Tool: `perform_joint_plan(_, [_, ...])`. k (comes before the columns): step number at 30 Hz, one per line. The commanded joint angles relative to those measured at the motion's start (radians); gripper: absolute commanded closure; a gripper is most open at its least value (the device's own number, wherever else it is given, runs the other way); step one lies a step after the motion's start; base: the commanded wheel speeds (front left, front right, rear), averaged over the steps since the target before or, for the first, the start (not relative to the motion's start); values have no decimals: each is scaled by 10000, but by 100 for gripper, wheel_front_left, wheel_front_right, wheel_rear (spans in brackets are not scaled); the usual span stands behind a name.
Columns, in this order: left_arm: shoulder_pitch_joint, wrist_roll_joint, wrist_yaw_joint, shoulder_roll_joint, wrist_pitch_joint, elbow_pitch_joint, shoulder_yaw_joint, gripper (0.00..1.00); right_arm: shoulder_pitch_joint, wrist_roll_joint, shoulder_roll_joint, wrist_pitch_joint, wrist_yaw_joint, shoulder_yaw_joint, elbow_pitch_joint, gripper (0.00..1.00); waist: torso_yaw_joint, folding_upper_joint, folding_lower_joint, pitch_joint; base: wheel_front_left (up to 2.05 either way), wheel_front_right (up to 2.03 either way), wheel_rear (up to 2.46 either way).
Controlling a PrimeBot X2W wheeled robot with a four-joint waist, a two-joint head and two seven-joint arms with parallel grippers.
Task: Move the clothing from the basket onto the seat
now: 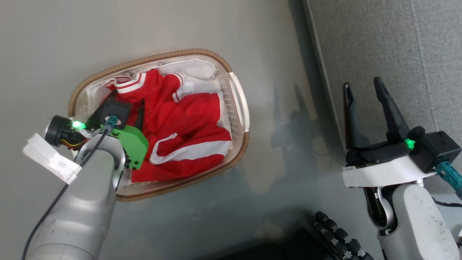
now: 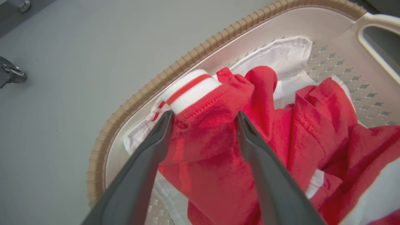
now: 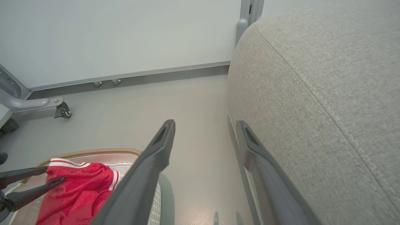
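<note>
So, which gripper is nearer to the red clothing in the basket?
Left. The left gripper is inside the basket, its open fingers straddling a fold of red clothing. The right gripper is open beside the grey seat, apart from the basket.

Our left arm [image 1: 83, 202] hides the basket's [image 1: 162, 57] near-left rim and some clothing [image 1: 180, 122]; the seat [image 1: 379, 43] runs off the top and right edges of our head view.

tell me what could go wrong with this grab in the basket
1. The left jaws stand open astride a fold of the clothing right by the white liner; closing may pinch both.
2. The red pieces lie tangled, so one could drag another over the basket rim onto the floor short of the seat.
</note>
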Motion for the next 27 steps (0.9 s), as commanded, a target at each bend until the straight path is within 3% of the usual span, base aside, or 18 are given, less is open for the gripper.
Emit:
perform_joint_plan(1, [-330, -69, 124, 154, 10, 202, 56, 0, -167, 92, -22, -49, -3, 33, -20, 0, -404, 0, -2, 399, 0, 0, 0])
perform_joint_plan(9, [-738, -224, 118, 245, 12, 1192, 24, 0, -202, 285, -24, -49, -3, 163, 61, 0, -547, 0, -2, 463, 0, 0, 0])
perform_joint_plan(10, [-748, -248, 113, 232, 10, 1257, 13, 14, -196, 294, -24, -49, -3, 172, 65, 0, -556, 0, -2, 467, 0, 0, 0])
perform_joint_plan(11, [-773, -264, 124, 195, 7, 1313, -10, 38, -189, 308, -24, -49, -3, 175, 72, 0, -564, 0, -2, 463, 0, 0, 0])
perform_joint_plan(13, [-834, -281, 115, 134, 1, 1341, -57, 63, -188, 316, -24, -49, -3, 163, 96, 0, -562, 0, -2, 441, 0, 0, 0])
perform_joint_plan(15, [-837, -282, 91, 67, -2, 1320, -124, 100, -180, 310, -25, -49, -3, 114, 146, 0, -523, 0, -2, 372, 0, 0, 0])
perform_joint_plan(27, [263, -367, -211, -276, -7, 252, -655, 100, 121, -227, -27, -49, -3, -366, 540, 0, 400, 0, -2, -1229, 0, 0, 0])
